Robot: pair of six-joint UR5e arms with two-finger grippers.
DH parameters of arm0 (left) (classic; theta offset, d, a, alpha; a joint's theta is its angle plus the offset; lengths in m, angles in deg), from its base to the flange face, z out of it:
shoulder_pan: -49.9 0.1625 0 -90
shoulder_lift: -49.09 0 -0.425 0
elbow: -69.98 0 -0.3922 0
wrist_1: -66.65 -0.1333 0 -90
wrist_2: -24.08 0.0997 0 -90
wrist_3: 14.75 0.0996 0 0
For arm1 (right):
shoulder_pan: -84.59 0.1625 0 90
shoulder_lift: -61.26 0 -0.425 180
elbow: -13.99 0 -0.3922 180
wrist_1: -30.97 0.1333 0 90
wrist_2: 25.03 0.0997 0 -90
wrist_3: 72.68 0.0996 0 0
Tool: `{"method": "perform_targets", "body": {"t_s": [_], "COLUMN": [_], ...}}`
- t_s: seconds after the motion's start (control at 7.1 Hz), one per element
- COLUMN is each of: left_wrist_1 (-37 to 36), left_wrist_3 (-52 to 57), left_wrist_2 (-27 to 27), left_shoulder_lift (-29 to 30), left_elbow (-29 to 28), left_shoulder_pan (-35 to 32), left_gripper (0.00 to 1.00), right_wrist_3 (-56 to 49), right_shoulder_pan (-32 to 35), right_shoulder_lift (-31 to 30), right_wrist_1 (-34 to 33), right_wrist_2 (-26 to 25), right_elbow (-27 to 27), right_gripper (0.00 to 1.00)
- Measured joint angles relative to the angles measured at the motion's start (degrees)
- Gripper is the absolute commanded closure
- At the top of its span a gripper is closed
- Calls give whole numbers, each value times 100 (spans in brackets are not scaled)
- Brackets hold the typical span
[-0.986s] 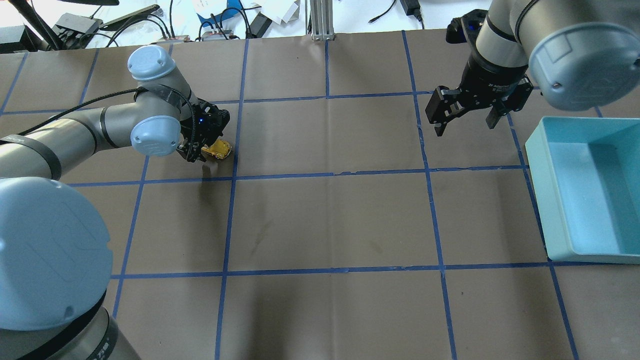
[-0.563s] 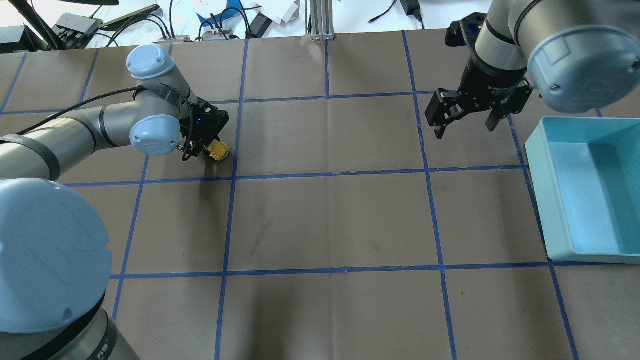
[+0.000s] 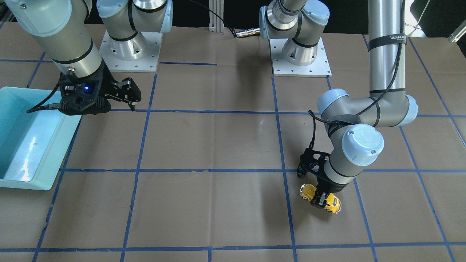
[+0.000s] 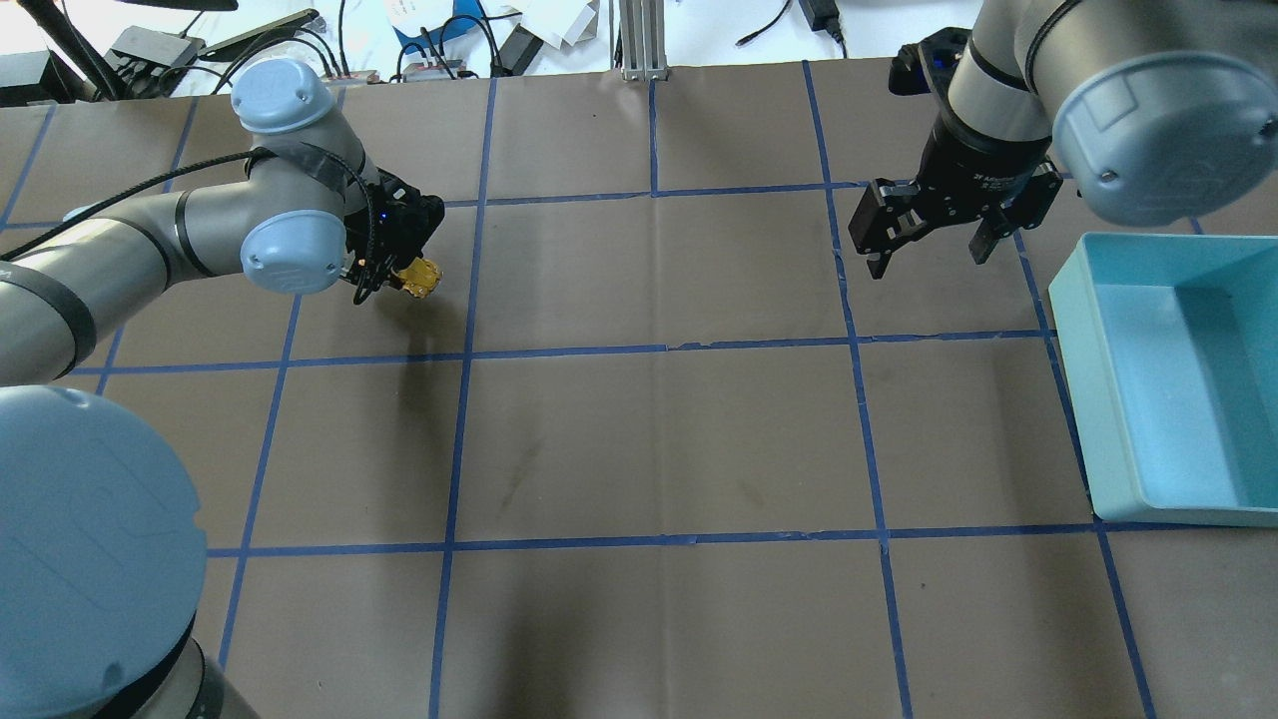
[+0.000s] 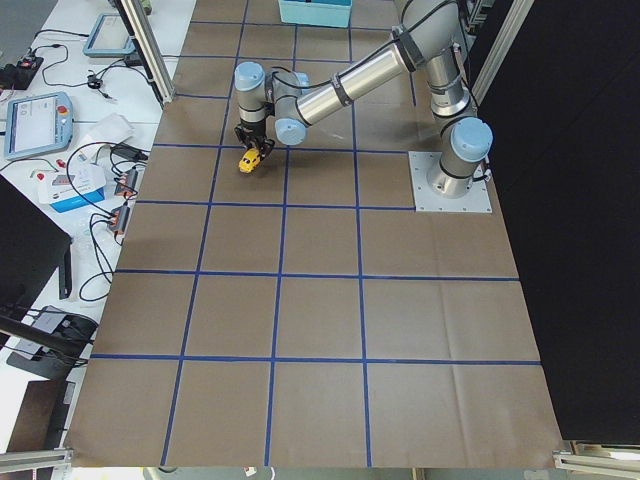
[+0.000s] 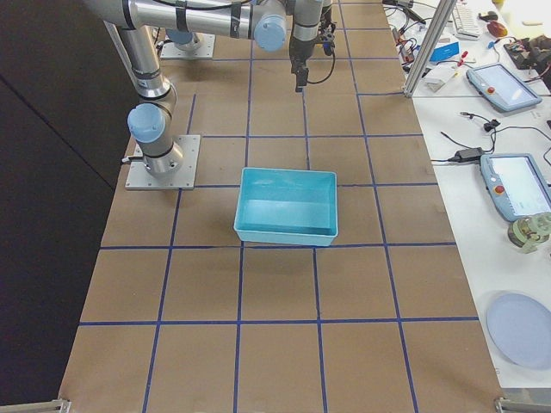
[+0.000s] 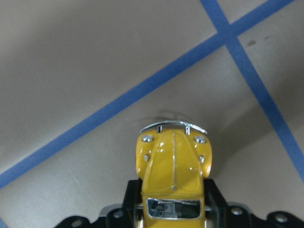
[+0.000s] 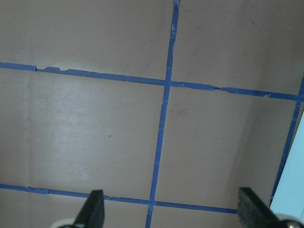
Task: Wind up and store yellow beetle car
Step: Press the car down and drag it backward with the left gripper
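The car (image 7: pixel 173 161) is gripped in the left claw (image 3: pixel 320 198), nose jutting out beyond it, while the right claw (image 4: pixel 929 255) is spread open.

Bright, even light from above in all views. Front view: soft shadow on surface (image 3: pixel 211 145) beside left fingers (image 3: pixel 320 201), pic-left; white glare on teal bin (image 3: pixel 25 184) floor. Overhead: dark shadow just below those fingers, toward cam; benches at top edge blown out white. Left wrist cam: yellow car (image 7: pixel 173 166) sharp w/ small highlights, bumper edge smeared, faint ghost arc past it. Right wrist cam: right fingers (image 8: pixel 93 209) soft, out of focus at bottom edge; pale sheen on surface above left one. Side views sharp, one side black.
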Motion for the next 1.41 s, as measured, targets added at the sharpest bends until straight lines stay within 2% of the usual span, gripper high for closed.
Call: {"method": "perform_targets", "body": {"t_s": [0.7, 1.41], "left_wrist_1": [67, 124], "left_wrist_3": [-553, -590], "left_wrist_2": [-28, -96], "left_shoulder_lift": [-191, -58], "left_elbow": [22, 132], "left_shoulder_pan": [-484, -491], "left_gripper": [100, 100], "right_wrist_3": [-7, -16], "right_shoulder_pan": [0, 0], "right_shoulder_lift": [1, 1], "right_wrist_1": [0, 0], "right_wrist_2": [-2, -17], "right_elbow": [-38, -62], "right_gripper": [0, 0]}}
